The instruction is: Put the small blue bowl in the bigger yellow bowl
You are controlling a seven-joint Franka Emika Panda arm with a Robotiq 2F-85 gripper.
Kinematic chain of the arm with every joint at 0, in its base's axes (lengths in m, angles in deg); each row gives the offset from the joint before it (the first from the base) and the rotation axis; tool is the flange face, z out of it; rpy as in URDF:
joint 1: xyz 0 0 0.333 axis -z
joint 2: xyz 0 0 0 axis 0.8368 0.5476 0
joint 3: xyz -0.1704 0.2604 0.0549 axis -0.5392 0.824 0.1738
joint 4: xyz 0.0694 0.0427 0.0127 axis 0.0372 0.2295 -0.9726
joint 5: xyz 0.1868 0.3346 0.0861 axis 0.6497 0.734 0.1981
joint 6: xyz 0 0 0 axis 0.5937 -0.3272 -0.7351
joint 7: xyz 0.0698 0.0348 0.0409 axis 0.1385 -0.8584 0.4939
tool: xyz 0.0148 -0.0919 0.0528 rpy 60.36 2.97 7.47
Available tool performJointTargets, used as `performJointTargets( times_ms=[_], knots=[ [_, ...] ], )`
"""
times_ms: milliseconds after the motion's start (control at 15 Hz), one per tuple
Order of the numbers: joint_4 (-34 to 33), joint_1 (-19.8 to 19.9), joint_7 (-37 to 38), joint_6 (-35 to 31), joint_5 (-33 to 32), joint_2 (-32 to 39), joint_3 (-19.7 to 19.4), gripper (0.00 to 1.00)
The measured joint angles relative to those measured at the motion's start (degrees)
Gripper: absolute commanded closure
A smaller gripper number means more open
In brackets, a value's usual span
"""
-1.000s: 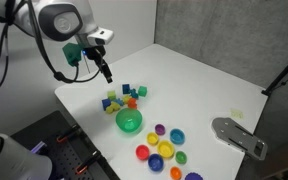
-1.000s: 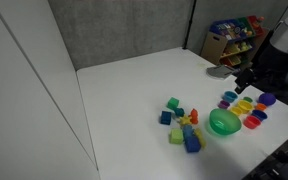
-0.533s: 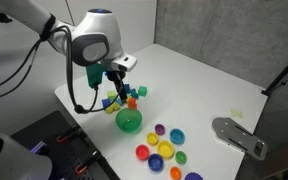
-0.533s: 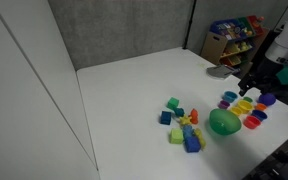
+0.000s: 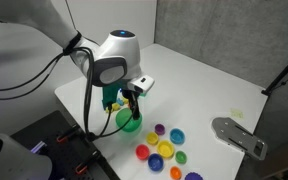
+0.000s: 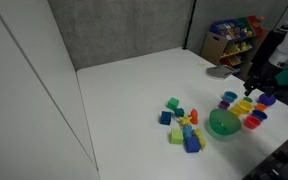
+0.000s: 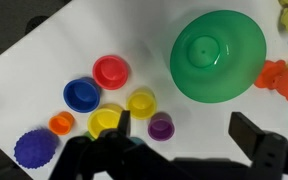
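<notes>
The small blue bowl is light blue and sits among the little coloured bowls, right of the purple one. In the wrist view it is hidden under my gripper. The bigger yellow bowl stands just in front of it and shows in the wrist view, partly covered by a finger. My gripper hangs over the large green bowl, left of the little bowls. In the wrist view the gripper is open and empty, and a purple bowl lies between its jaws.
A red bowl, a deeper-blue bowl, a smaller yellow bowl, an orange one and an indigo spiky ball cluster together. Coloured blocks lie beyond the green bowl. A grey metal plate lies near the table's edge.
My arm has swung from above the coloured blocks to over the green bowl, closer to the little bowls. The gripper stays open and nothing on the table has moved.
</notes>
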Motion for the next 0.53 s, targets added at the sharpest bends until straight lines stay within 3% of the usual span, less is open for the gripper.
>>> performJointTargets(
  times_ms=[267,533],
  knots=[
    [-1.0,-0.3,1.0,0.0,0.0,1.5,-1.0,0.0],
    [-6.1,-0.2,1.2,0.0,0.8,7.1,-3.9,0.0]
  ],
)
